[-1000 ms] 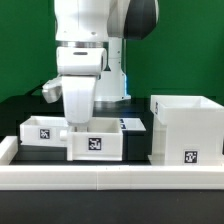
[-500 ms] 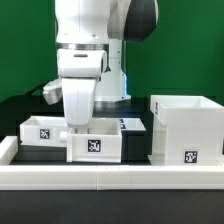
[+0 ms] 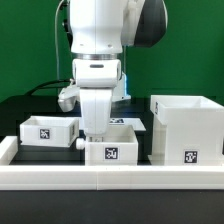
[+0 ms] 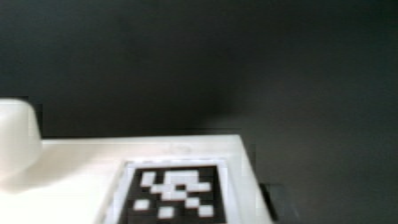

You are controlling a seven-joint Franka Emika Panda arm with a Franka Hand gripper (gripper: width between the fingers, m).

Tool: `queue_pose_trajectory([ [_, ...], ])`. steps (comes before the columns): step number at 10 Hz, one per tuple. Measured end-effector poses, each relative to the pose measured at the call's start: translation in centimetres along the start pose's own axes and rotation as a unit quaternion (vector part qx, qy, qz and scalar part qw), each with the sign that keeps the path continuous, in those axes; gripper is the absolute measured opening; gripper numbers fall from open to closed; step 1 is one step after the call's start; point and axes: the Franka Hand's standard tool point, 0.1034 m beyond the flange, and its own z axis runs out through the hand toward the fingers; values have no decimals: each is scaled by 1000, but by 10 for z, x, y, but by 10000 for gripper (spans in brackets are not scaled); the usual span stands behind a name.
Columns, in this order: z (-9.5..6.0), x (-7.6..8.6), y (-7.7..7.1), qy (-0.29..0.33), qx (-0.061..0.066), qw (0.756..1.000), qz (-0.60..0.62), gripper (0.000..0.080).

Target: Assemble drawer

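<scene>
The drawer is in three parts on the black table. The tall open box housing (image 3: 186,128) stands at the exterior view's right. One small tray (image 3: 48,130) sits at the left. The other small tray (image 3: 112,150) sits in the middle, close to the housing. My gripper (image 3: 95,137) reaches straight down at this middle tray's back left wall and is shut on it. In the wrist view a white tagged face of the tray (image 4: 175,188) fills the near part; my fingertips do not show clearly there.
A low white border wall (image 3: 110,176) runs along the front of the table. The marker board (image 3: 130,122) lies flat behind the middle tray. The arm's base stands behind it, before a green backdrop.
My arm has moved toward the exterior view's right, and the middle tray has moved with it, away from the left tray and closer to the housing.
</scene>
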Motion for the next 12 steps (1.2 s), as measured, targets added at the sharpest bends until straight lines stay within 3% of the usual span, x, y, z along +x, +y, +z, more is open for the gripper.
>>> queue_pose_trajectory([
  [4, 3, -1, -1, 0, 7, 1000, -2, 44],
  [7, 7, 15, 2, 1, 9, 1000, -18, 44],
  [12, 11, 19, 1, 3, 7, 1000, -23, 44],
])
